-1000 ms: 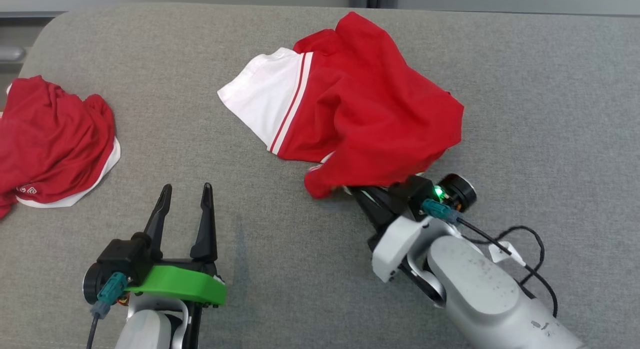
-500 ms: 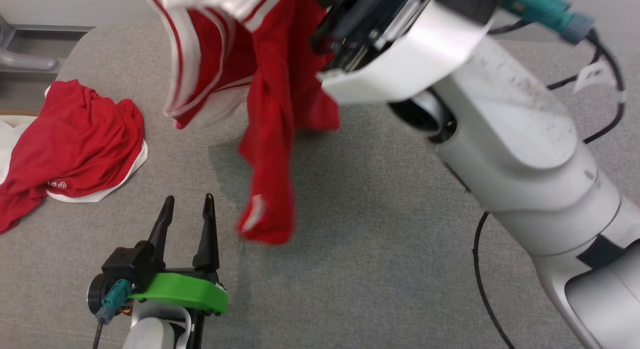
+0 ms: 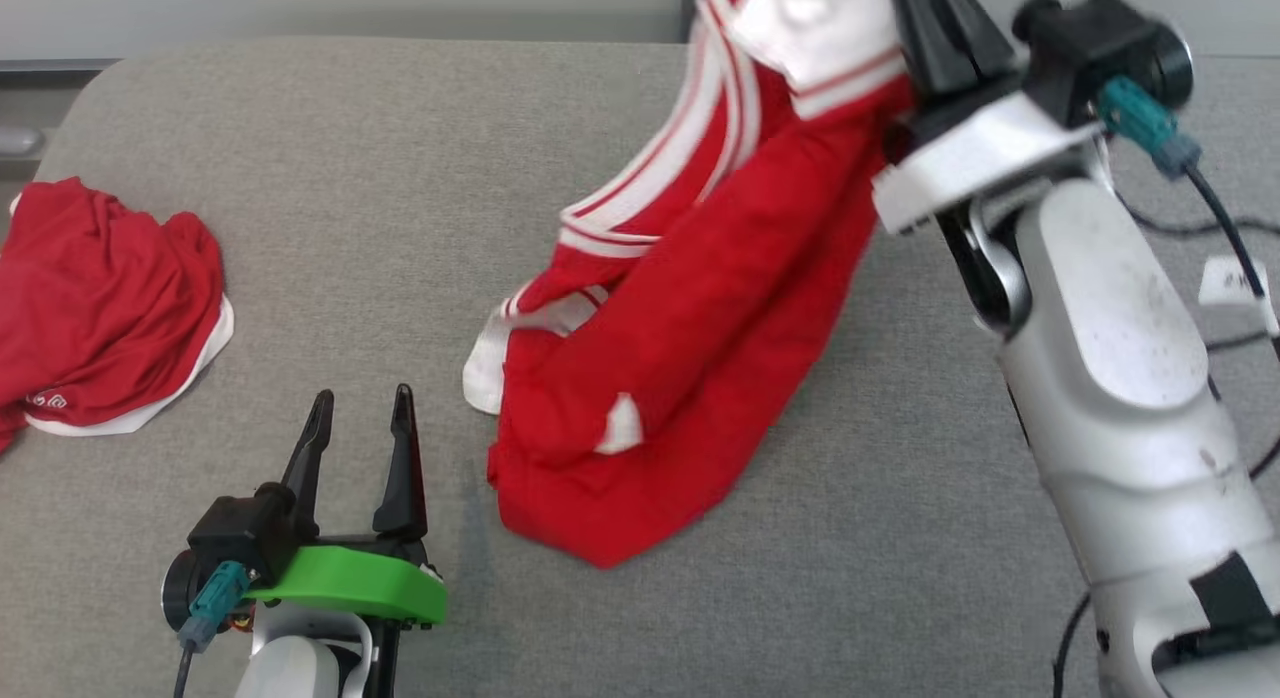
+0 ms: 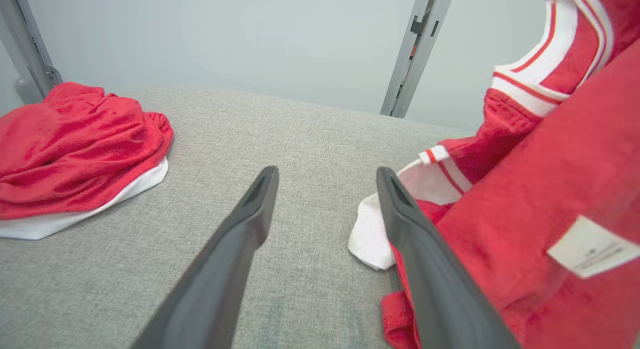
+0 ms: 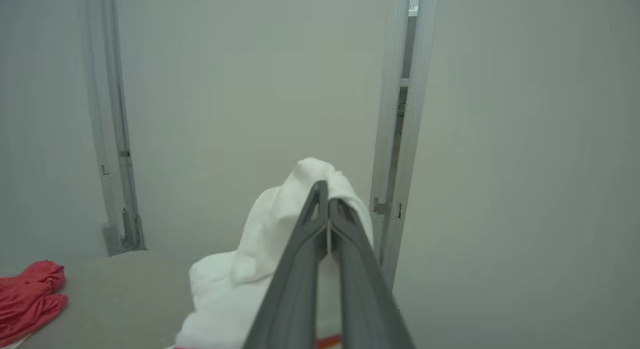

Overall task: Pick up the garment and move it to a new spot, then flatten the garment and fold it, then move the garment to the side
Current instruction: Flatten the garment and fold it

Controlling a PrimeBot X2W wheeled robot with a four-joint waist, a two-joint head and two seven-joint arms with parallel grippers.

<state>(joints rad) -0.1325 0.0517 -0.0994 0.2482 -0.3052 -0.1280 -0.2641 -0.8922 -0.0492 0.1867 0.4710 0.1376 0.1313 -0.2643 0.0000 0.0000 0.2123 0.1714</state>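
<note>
Looks to me like the first step, the pick-up-and-move bit. From the head view, the right claw [image 3: 935,28] is up high at the top right, pinched tight on the white-trimmed end of the garment [image 3: 680,378]. The red cloth hangs off it in a long slant, and the bottom end is bunched on the grey tabletop [image 3: 400,178], so it's only half lifted. The left claw [image 3: 362,396] sits low at the near left, jaws spread and nothing in them, just beside that trailing end. There's also an other red garment [image 3: 100,298] heaped at the far left, well apart. In the left wrist view, the two fingers frame bare grey fabric. The garment's hem lies right next to the one finger, and a white label [image 4: 592,246] shows on the red. In the right wrist view, the fingers are pressed together on a fold of white cloth, with only the wall behind. My guess for what's next: carry it over to a free patch, lay it down without it crumpling, and let go. Then the free claw can take a corner so the two can pull it flat.
</note>
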